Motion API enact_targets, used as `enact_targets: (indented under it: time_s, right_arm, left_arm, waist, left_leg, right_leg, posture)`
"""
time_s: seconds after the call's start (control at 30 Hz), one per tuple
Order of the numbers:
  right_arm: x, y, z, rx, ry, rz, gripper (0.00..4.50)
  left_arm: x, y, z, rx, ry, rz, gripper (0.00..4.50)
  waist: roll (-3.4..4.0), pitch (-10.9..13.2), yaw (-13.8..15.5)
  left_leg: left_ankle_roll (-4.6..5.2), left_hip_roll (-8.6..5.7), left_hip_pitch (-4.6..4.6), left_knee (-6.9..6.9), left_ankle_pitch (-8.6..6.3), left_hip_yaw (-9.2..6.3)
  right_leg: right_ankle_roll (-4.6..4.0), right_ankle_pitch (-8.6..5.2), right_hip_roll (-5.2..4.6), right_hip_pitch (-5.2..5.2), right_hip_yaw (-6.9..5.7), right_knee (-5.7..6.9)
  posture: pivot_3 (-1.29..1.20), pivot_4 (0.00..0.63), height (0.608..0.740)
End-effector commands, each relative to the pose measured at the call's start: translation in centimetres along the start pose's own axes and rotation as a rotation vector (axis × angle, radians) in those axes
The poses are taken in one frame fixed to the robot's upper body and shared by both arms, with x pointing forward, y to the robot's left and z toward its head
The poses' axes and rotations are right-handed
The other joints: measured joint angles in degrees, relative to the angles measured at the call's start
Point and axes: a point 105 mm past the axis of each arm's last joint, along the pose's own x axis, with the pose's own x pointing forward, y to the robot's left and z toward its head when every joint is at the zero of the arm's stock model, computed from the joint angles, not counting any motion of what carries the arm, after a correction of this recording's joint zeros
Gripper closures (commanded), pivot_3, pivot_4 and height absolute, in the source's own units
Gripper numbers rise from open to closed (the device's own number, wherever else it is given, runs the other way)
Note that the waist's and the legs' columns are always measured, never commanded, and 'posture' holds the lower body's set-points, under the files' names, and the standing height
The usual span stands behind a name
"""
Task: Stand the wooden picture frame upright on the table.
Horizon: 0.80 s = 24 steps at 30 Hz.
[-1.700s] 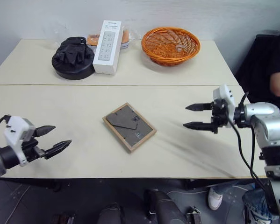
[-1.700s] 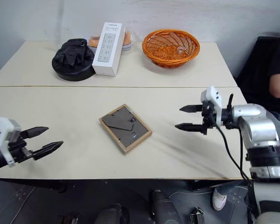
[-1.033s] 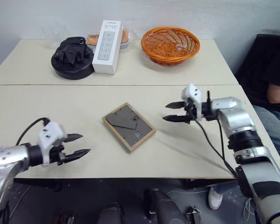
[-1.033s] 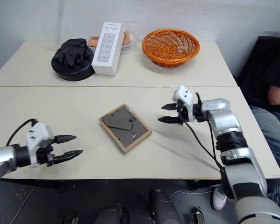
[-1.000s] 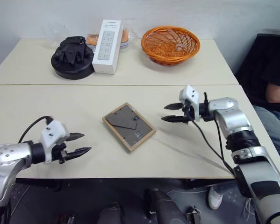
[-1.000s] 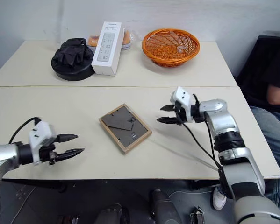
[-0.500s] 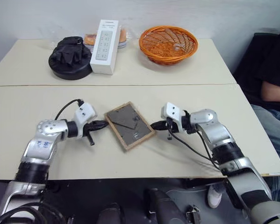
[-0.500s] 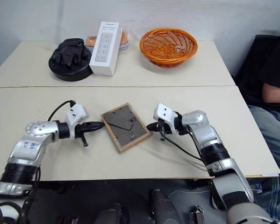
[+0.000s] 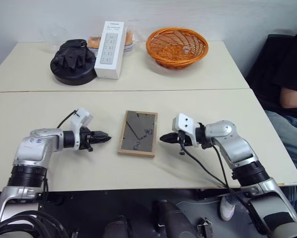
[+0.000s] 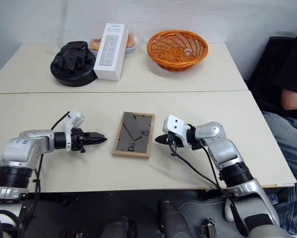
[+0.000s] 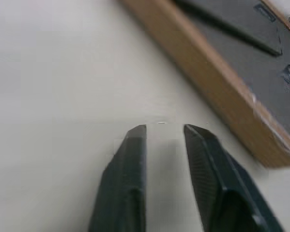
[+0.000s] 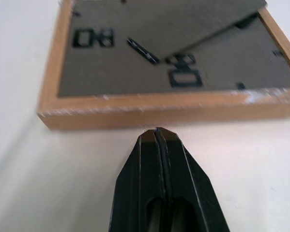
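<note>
Wooden picture frame (image 9: 138, 133) lies flat, back panel up, near the middle of the head views on the near table (image 9: 49, 163), its stand flap folded against the dark backing. The left gripper (image 9: 104, 137) sits low on the table just left of the frame, its two black fingers a narrow gap apart and empty, tips aimed at the frame's long edge but not touching it. The right gripper (image 9: 163, 138) mirrors it from the right side, fingers pressed fully together, its tip just beside the opposite wooden edge. Judging by this pincer placement, the two tips bracket the frame to steady or pry up an edge, since a flat frame offers no grasp from above.
</note>
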Motion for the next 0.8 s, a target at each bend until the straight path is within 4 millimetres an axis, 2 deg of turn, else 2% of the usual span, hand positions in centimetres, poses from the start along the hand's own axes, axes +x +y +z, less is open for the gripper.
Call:
enact_targets:
  time_s: [0.03, 0.13, 0.23, 0.4, 0.5, 0.63, 0.8]
  right_arm:
    - [0.0, -0.6, 0.9, -0.104, 0.001, -0.02, 4.5]
    - [0.4, -0.8, 0.8, -0.125, 0.004, -0.035, 4.5]
    - [1.0, -0.8, 1.0, -0.149, 0.009, -0.042, 4.5]
    - [1.8, -0.8, 1.4, -0.161, 0.002, -0.048, 4.5]
    - [2.0, -0.8, 1.5, -0.166, 0.0, -0.052, 4.5]
    - [2.1, -0.7, 1.7, -0.169, -0.004, -0.05, 4.5]
    - [2.2, -0.5, 1.7, -0.173, -0.005, -0.044, 4.5]
  left_arm:
    - [-0.6, -1.7, 1.4, -0.208, -0.04, -0.131, 2.02]
    - [-0.1, -2.5, 1.4, -0.262, -0.032, -0.189, 1.09]
    - [1.3, -3.7, 0.2, -0.276, 0.051, -0.24, 0.1]
    - [4.3, -4.6, -2.0, -0.288, 0.19, -0.265, 0.02]
    - [5.6, -5.3, -2.4, -0.286, 0.225, -0.285, 0.02]
    - [7.1, -5.9, -1.3, -0.304, 0.199, -0.301, 0.02]
    - [7.2, -6.9, 0.6, -0.345, 0.136, -0.349, 0.02]
  waist:
    - [0.0, 0.0, 0.18]
    - [-0.01, -0.01, 0.23]
    - [-0.01, -0.01, 0.04]
    - [0.01, -0.03, 0.11]
    - [0.1, -0.19, 0.28]
    - [0.17, -0.29, 1.51]
    - [0.18, -0.31, 2.31]
  left_leg:
    - [0.01, -0.02, 0.0, 0.01, 0.0, -0.01]
    - [0.02, -0.02, -0.03, 0.01, -0.01, -0.03]
    - [0.01, -0.01, -0.03, 0.01, 0.0, -0.02]
    - [-0.07, -0.02, 0.05, 0.05, 0.04, -0.02]
    - [-0.07, -0.04, 0.09, 0.06, 0.04, -0.02]
    - [-0.04, -0.08, 0.12, 0.07, 0.03, -0.03]
    - [0.07, -0.1, 0.1, 0.31, -0.03, -0.07]
  right_leg:
    - [0.0, 0.0, 0.0, 0.01, 0.0, -0.01]
    - [0.0, 0.0, -0.01, 0.02, 0.0, 0.11]
    - [0.0, 0.0, -0.01, 0.01, 0.0, 0.12]
    - [0.0, 0.0, -0.01, 0.03, 0.01, 0.07]
    - [0.0, 0.0, -0.02, 0.08, 0.02, 0.07]
    - [0.0, 0.0, -0.07, 0.14, 0.02, 0.02]
    - [0.03, 0.02, -0.08, 0.2, 0.01, 0.04]
  posture:
    - [0.0, 0.15, 0.74]
    - [0.0, 0.15, 0.74]
    - [0.0, 0.15, 0.74]
    - [0.0, 0.15, 0.74]
    - [0.0, 0.15, 0.74]
    - [0.0, 0.15, 0.74]
    - [0.0, 0.15, 0.74]
